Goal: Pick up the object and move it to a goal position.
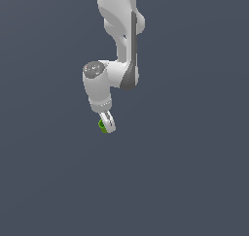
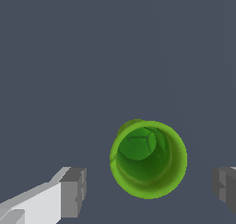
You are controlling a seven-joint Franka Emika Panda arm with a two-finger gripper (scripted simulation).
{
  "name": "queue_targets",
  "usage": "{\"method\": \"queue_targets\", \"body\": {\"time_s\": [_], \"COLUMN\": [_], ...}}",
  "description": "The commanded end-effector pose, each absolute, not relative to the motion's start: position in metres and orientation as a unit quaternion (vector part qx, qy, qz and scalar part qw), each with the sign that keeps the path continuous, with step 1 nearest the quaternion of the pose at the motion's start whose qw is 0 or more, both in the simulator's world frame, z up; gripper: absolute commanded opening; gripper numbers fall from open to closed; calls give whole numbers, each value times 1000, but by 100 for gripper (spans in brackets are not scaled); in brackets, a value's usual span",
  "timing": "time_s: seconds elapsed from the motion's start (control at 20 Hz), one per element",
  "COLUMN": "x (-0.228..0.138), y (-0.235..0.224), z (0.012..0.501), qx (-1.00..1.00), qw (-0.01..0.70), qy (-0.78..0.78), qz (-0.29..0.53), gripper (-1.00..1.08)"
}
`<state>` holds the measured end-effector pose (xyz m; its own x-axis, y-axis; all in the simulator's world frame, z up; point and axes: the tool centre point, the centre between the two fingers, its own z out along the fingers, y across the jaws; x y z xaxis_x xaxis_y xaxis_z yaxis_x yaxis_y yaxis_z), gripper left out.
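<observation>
The object is a small bright green hollow cup (image 2: 148, 159), seen from above with its open rim facing the wrist camera. My gripper (image 2: 148, 191) is open, with one grey pad on each side of the cup and a gap between each pad and the cup wall. In the exterior view the white arm reaches down and the gripper (image 1: 108, 123) is low around the cup (image 1: 102, 125), which is mostly hidden behind the fingers (image 1: 111, 124).
A plain dark grey-blue surface (image 1: 194, 181) fills both views. No other objects, edges or goal marker show.
</observation>
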<state>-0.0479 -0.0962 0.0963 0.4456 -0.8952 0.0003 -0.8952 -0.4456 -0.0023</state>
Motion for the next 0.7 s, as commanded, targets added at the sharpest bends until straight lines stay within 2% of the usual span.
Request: {"method": "queue_targets", "body": {"time_s": [0.0, 0.65], "x": [-50, -52], "y": [-98, -99], "z": [94, 77], "qx": [-842, -837], "qw": [0, 0], "qy": [539, 547], "qz": [0, 0], "gripper": [100, 100]}}
